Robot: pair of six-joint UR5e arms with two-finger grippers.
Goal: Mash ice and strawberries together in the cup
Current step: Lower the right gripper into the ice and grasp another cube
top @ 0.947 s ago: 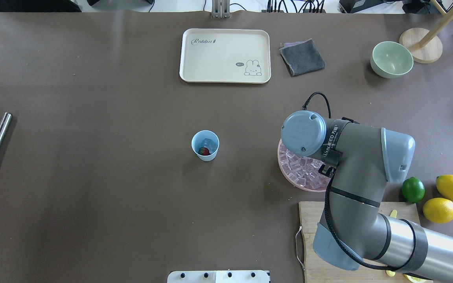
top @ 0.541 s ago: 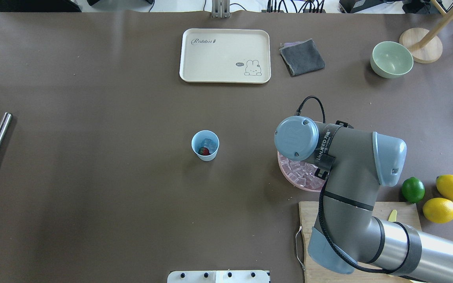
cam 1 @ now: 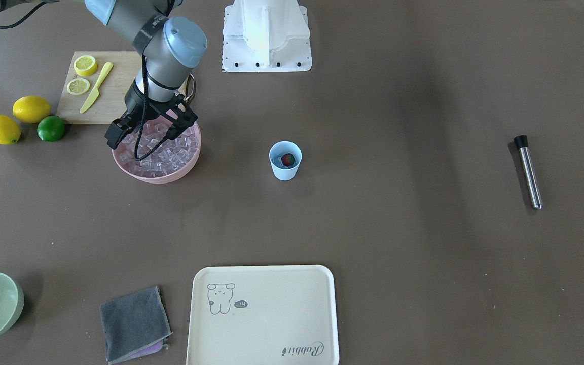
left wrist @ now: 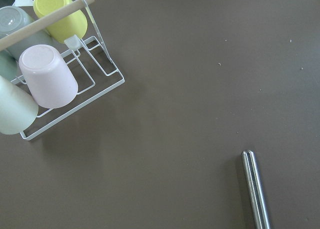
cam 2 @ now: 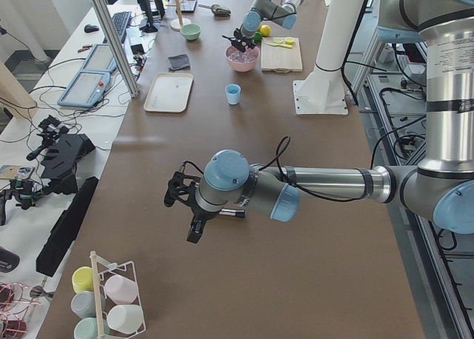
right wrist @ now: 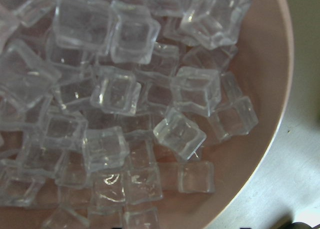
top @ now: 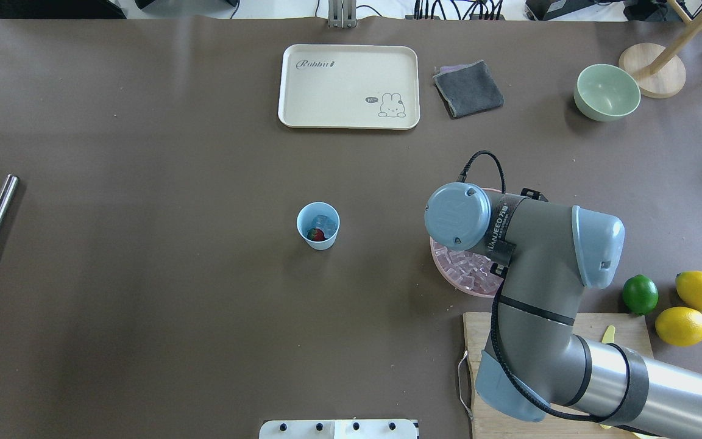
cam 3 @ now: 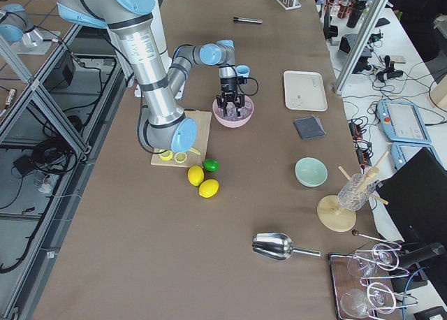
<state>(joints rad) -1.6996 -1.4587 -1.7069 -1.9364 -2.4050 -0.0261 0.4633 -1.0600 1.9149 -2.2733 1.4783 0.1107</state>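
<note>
Fingers (cam 1: 113,136) of the right gripper (cam 1: 147,130) — spread apart — have drifted further over the pink bowl (cam 1: 157,177) of ice (right wrist: 120,89), well apart from the cup (top: 322,242) holding the strawberry (top: 315,234) — so another cube pick looks next.

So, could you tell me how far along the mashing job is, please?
Done: a strawberry and some ice sit in the cup. In hand: the right pincer hangs open over the pink bowl. Left: the mashing itself; the metal rod lies on the table near the left pincer.
</note>
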